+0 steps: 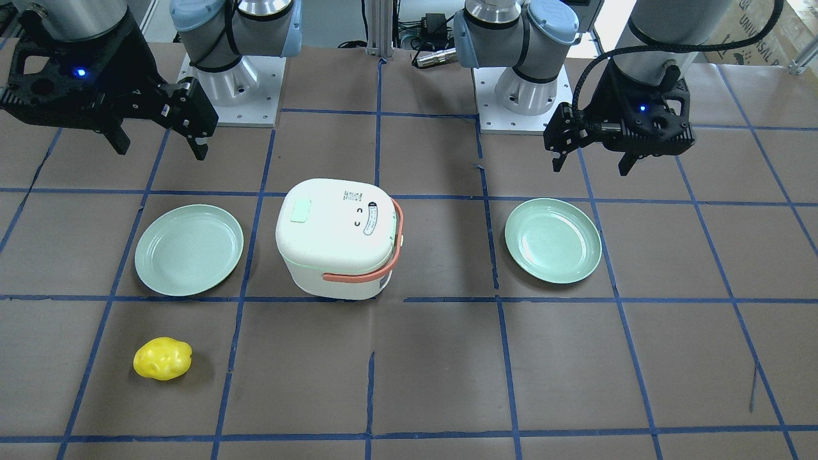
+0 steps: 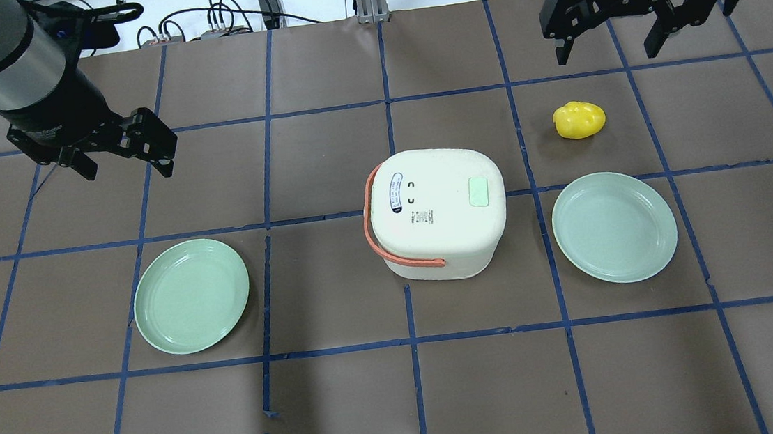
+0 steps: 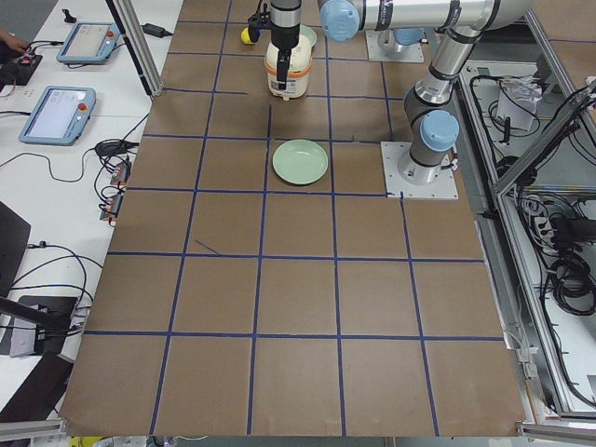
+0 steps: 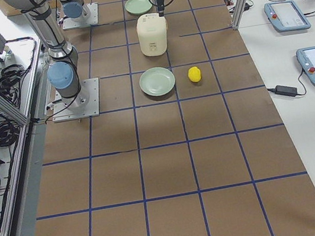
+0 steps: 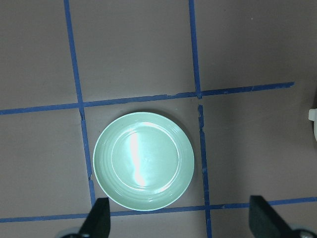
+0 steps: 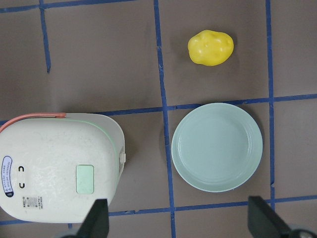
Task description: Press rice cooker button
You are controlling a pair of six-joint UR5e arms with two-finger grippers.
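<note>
The white rice cooker (image 2: 435, 213) with an orange handle stands at the table's middle, lid shut. It also shows in the front view (image 1: 335, 236) and the right wrist view (image 6: 59, 168). Its pale green button (image 2: 479, 191) sits on the lid's top, on the side toward my right arm. My left gripper (image 2: 126, 163) hangs open and empty above the table, far to the cooker's left. My right gripper (image 2: 608, 51) hangs open and empty above the far right of the table, to the cooker's right. Neither gripper touches the cooker.
A green plate (image 2: 192, 295) lies left of the cooker, under my left gripper (image 5: 181, 223). A second green plate (image 2: 615, 226) lies right of it. A yellow lumpy object (image 2: 579, 120) lies beyond that plate, near my right gripper (image 6: 181, 223).
</note>
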